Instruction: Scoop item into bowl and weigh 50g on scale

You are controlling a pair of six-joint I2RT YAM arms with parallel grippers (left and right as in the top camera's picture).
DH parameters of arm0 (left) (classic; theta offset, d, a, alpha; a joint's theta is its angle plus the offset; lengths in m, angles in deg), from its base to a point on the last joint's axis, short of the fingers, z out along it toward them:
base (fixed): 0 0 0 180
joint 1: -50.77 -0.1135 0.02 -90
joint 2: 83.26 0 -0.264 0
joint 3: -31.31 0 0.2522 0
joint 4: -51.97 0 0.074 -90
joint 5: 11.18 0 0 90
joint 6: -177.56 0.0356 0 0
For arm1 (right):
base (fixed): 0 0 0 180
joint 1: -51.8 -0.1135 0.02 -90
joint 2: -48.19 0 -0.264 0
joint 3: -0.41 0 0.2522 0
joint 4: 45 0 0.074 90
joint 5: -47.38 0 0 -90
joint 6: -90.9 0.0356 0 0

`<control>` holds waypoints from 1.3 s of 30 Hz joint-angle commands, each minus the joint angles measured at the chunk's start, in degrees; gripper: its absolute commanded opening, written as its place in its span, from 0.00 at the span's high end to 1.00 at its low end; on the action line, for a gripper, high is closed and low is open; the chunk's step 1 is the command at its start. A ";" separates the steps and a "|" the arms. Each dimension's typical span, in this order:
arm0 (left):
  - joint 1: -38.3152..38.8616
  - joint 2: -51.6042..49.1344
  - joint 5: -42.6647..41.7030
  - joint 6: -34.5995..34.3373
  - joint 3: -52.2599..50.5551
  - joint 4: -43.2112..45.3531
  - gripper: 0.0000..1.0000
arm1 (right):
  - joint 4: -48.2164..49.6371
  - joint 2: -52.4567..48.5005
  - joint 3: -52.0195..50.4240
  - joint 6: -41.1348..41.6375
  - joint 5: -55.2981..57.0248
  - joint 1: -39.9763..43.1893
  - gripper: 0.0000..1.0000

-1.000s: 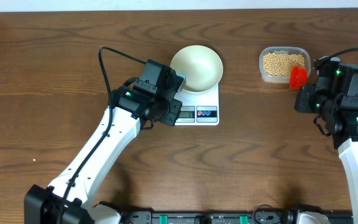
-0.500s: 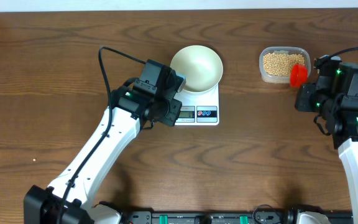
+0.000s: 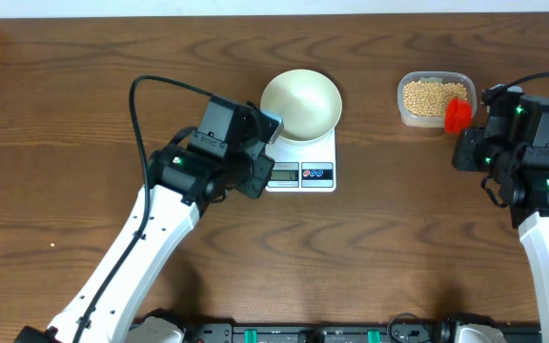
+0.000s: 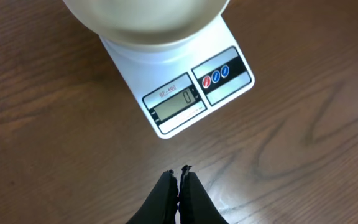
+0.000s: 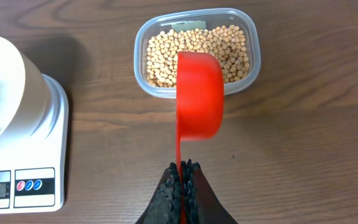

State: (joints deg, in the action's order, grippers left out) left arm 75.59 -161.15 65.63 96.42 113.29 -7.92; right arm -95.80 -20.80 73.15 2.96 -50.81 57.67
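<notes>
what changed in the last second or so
The left arm rose a little by the scale; the left pincer stays shut and empty. Nothing was grabbed or released. The right pincer still holds the red scoop at the tub of beans; the bowl stays on the scale.

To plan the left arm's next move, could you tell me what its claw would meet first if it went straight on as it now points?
Probably the scale, at its front edge by the display: the shut left claw points at it. Its height is unclear, so it might pass above.
</notes>
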 commanded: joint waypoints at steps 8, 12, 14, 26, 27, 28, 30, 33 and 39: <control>0.02 0.42 0.17 4.61 0.13 -1.60 0.93 | -0.02 -0.13 0.85 -0.87 -0.57 0.46 0.99; 0.02 0.42 0.17 4.61 0.13 -1.57 0.86 | -0.04 -0.13 0.85 -0.87 -0.59 0.46 0.99; 0.02 0.42 0.17 4.63 0.13 -1.57 0.85 | -0.04 -0.13 0.85 -0.90 -0.57 0.48 0.99; 0.00 0.42 3.63 4.61 0.13 -0.81 0.70 | -0.09 -0.13 0.85 -0.90 -0.57 0.46 0.99; 0.00 0.42 3.63 4.61 0.13 -0.72 0.69 | -0.07 -0.13 0.85 -0.87 -0.59 0.46 0.99; 0.00 0.42 3.63 4.61 0.13 -0.52 0.67 | -0.07 -0.13 0.85 -0.90 -0.57 0.46 0.99; 0.00 0.42 3.61 4.61 0.13 -0.11 0.66 | -0.07 -0.13 0.85 -0.90 -0.57 0.46 0.99; 0.00 0.39 3.63 4.61 0.13 0.55 0.61 | -0.07 -0.13 0.85 -0.90 -0.57 0.48 0.99; 0.02 -1.01 3.61 4.59 0.13 0.57 0.52 | -0.02 -0.13 0.85 -0.90 -0.57 0.46 0.99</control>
State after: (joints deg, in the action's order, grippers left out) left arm 75.59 -161.17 68.69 100.95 113.29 -7.33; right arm -95.84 -20.80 73.15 2.96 -50.81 57.67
